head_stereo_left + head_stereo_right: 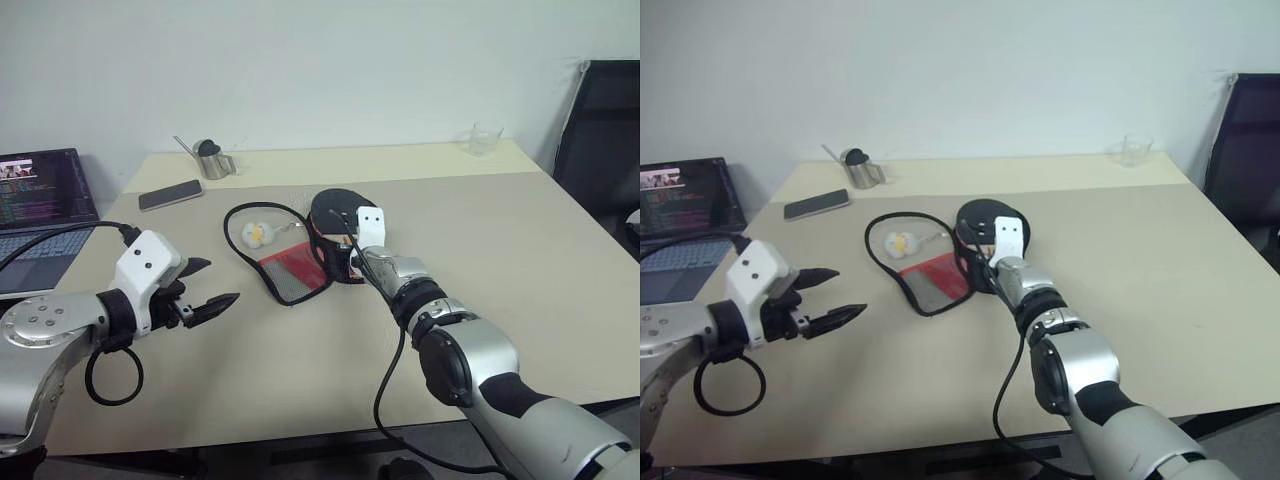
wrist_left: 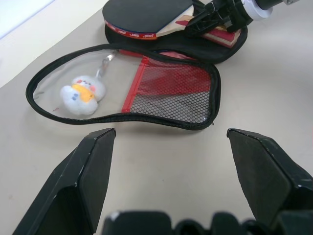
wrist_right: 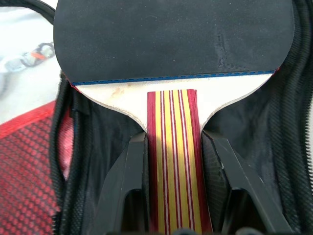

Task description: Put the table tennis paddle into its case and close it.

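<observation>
The case [image 1: 292,272] lies unzipped on the table, its flap with the red panel and black mesh pocket [image 2: 171,93] folded out flat to the left. The table tennis paddle [image 1: 335,205] rests black face up in the case's other half, with zip edges on both sides of it [image 3: 171,39]. My right gripper [image 3: 173,137] is shut on the paddle's red-and-tan striped handle [image 3: 173,186], one finger on each side. My left gripper [image 1: 220,281] hovers open and empty above the table, left of the flap, pointing toward it [image 2: 171,132].
A small white-and-yellow plush charm [image 1: 255,233] on a chain lies inside the flap's outline. A black smartphone [image 1: 170,194] and a metal cup [image 1: 212,160] sit at the back left. A laptop [image 1: 40,200] stands far left, a clear glass [image 1: 484,140] at the back right and a black chair [image 1: 600,130] beyond it.
</observation>
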`<action>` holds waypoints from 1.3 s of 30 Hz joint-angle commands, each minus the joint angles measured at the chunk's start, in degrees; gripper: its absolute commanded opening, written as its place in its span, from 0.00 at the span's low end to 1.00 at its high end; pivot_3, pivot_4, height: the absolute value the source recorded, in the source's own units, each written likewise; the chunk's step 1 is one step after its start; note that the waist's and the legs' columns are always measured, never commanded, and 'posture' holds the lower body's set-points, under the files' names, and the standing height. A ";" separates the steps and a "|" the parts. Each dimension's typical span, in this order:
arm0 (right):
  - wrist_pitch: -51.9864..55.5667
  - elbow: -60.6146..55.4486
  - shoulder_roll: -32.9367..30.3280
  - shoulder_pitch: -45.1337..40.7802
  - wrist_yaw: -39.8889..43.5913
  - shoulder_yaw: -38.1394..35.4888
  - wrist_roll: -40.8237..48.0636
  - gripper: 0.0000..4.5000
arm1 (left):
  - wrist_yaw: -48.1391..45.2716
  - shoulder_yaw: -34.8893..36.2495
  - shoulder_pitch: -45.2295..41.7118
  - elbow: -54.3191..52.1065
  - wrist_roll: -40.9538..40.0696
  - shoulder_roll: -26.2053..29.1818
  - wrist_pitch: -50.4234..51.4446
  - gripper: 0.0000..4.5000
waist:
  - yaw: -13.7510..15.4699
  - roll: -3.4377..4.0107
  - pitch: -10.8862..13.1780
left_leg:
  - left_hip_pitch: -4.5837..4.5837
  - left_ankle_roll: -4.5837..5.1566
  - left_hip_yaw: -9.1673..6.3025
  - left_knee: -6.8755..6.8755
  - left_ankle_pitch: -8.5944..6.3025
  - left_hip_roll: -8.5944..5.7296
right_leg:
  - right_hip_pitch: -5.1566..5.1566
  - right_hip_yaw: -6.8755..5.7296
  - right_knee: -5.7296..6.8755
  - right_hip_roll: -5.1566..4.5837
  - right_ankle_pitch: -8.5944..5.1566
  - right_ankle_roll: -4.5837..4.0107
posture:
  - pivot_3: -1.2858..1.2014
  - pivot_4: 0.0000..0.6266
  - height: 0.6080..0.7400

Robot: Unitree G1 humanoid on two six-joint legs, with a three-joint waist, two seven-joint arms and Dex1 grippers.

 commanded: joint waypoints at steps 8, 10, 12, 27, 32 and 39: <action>-2.68 0.41 0.07 -1.89 -0.76 0.91 -0.84 0.24 | 1.82 2.69 0.51 -3.86 -0.78 1.02 1.49 0.89 | 0.00 0.00 0.00 | 0.00 -0.01 0.00 0.00 0.00 0.00 | 0.00 0.00 0.01 0.00 0.00 0.00 | 0.52 0.24 1.00; -2.83 0.51 0.11 -1.68 -0.97 0.59 -0.54 0.24 | 2.04 3.20 0.92 -4.61 -0.82 1.17 1.95 0.89 | 0.00 0.00 0.00 | 0.00 -0.01 0.00 0.00 0.00 0.00 | 0.00 0.00 0.01 0.00 0.00 0.00 | 0.52 0.24 1.00; -2.94 0.51 0.14 -1.73 -0.70 0.57 -0.41 0.45 | 2.25 3.57 1.46 -5.34 -0.47 1.72 2.28 0.89 | 0.00 0.00 0.00 | 0.00 -0.01 0.00 0.00 0.00 0.00 | 0.00 0.00 0.01 0.00 0.00 0.00 | 0.52 0.24 1.00; 0.85 -4.97 -1.68 -3.74 1.06 0.44 1.56 0.99 | 3.06 3.79 -0.15 -2.48 -0.19 1.23 2.12 0.89 | 0.01 -0.02 -0.02 | 0.06 -0.04 0.01 0.03 0.02 0.03 | 0.04 0.01 0.06 0.05 0.02 -0.04 | 0.52 0.24 1.00; 17.55 -28.25 -7.80 1.48 7.57 3.80 2.45 0.99 | 1.50 4.02 -1.02 3.52 0.16 1.69 0.17 0.89 | 0.17 -0.04 -0.03 | 0.01 -0.03 -0.01 0.07 0.02 0.04 | 0.04 -0.01 0.05 0.05 0.03 -0.04 | 0.52 0.24 1.00; 29.01 -48.26 -23.93 10.57 37.01 9.41 10.88 0.99 | 0.61 -0.48 -2.99 14.06 4.09 3.15 -3.37 0.89 | 0.78 -0.12 -0.08 | 0.03 -0.01 0.03 0.05 0.01 0.05 | 0.05 -0.02 0.02 0.05 0.03 -0.04 | 0.52 0.24 1.00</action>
